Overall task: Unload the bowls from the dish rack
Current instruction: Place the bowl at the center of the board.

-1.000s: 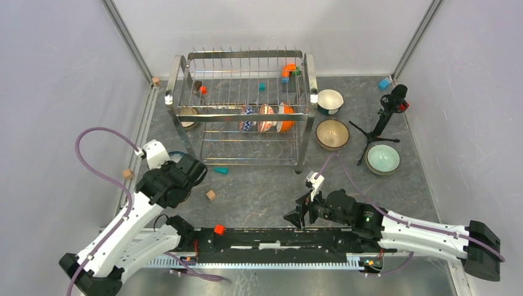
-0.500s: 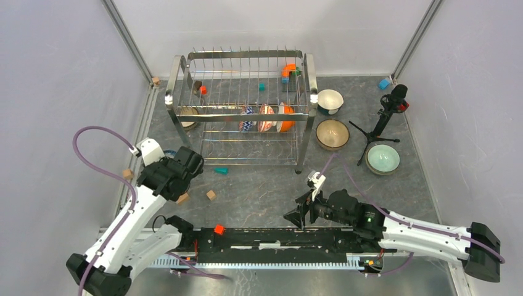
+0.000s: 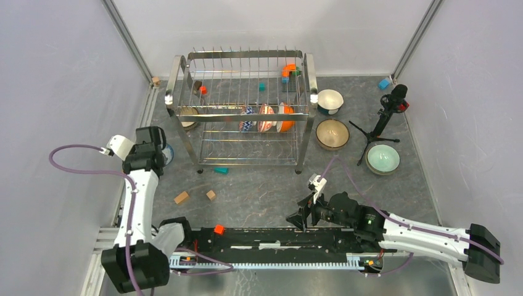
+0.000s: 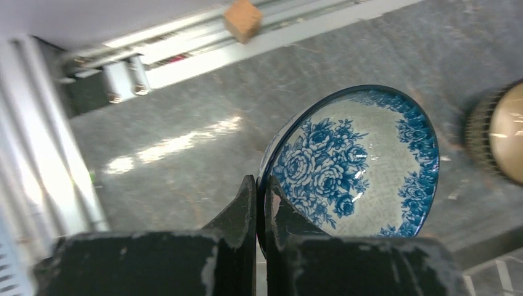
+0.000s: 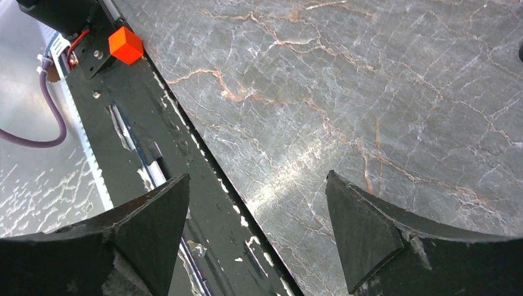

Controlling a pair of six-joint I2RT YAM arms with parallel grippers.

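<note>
My left pincer [image 4: 260,185] is clamped tight on the rim of the blue-flowered bowl [image 4: 364,166], holding it tilted at the left side of the table [image 3: 259,185], just left of the dish rack [image 3: 243,108]. My right pincer [image 5: 258,179] stands wide with nothing in it, low over the table's near edge. Three upright bowls [image 3: 266,117] stand on edge in the rack's right half, and three unloaded bowls [image 3: 332,133] sit on the table to its right.
</note>
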